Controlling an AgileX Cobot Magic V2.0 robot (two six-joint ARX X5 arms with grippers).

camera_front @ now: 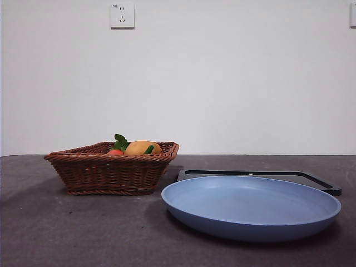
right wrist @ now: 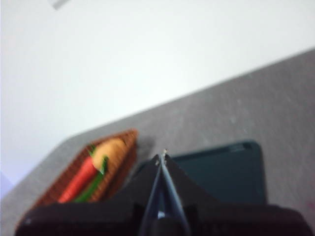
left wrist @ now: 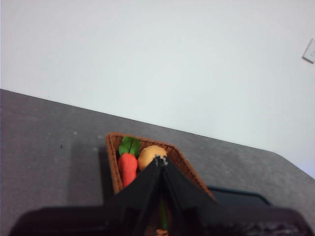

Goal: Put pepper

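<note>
From the front, the wicker basket (camera_front: 111, 167) is sitting on the dark table (camera_front: 55, 233) with only the tops of its contents peeking over the rim: an orange fruit (camera_front: 140, 148), a bit of red produce (camera_front: 115, 152) and some green leaves (camera_front: 120, 142). The pepper is showing only its green tip from that level. The right wrist view is looking down into the basket and is revealing it: the pepper (right wrist: 93, 184) is lying lengthwise in the basket, just beside the red carrot-like piece (right wrist: 78, 182) and under the orange fruit's edge, though the blur is making it hard to tell exactly where its stem ends.

The blue plate (camera_front: 250, 207) is resting beside the basket, with a black tray (camera_front: 311, 179) behind it; neither arm is appearing in the front view.

The left gripper (left wrist: 160, 160) is held back from the basket with its jaws pressed together at the tips, gripping nothing. The right gripper (right wrist: 162, 156) is held back from the tray area, jaws likewise closed tip to tip and empty.
</note>
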